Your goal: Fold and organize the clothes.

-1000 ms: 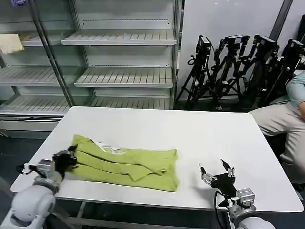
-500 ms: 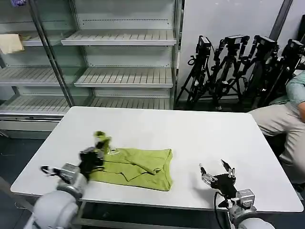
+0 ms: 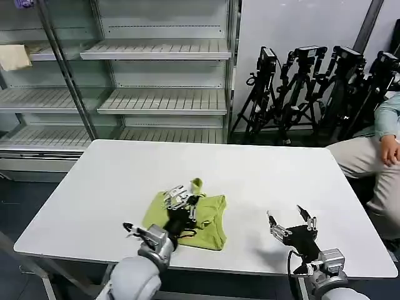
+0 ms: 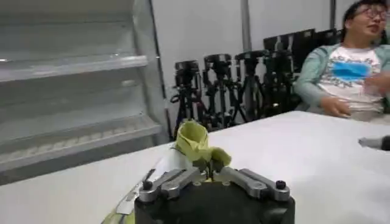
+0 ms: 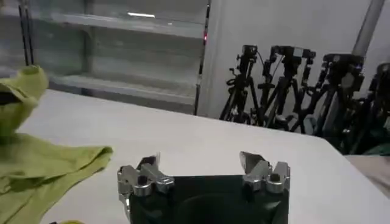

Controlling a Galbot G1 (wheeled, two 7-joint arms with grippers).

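T-shirt (image 3: 200, 215) pinched in left gripper (image 3: 181, 199)

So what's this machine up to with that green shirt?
It is folding the T-shirt on the white table. Its left pincer is shut on a bunch of the cloth and holds it above the rest of the shirt, which lies bunched near the table's front edge. The right pincer hangs open over bare table to the shirt's right, touching nothing.
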